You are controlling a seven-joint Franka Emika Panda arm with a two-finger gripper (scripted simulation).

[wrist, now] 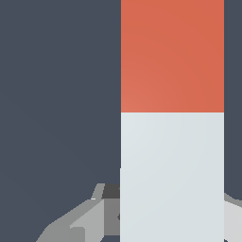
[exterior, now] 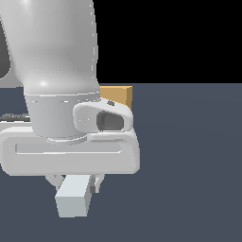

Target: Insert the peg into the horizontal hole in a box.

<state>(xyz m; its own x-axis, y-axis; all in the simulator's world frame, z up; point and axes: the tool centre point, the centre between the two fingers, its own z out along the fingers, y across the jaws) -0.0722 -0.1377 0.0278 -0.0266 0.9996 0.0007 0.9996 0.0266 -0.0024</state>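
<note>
The peg (exterior: 73, 197) is a pale grey-white bar; in the exterior view its pale end points toward the camera, just under my hand. In the wrist view the peg (wrist: 172, 156) runs away from the fingers, its orange-red end farthest from them. My gripper (exterior: 75, 184) is shut on the pale part, with a grey finger (wrist: 90, 218) showing on each side of the bar. The gripper also shows in the wrist view (wrist: 172, 222). The tan box (exterior: 117, 94) stands behind my arm, mostly hidden by it. The hole is not visible.
My white arm and hand (exterior: 71, 151) fill the exterior view's left half and block most of the box. The floor (exterior: 189, 165) is flat dark grey-blue.
</note>
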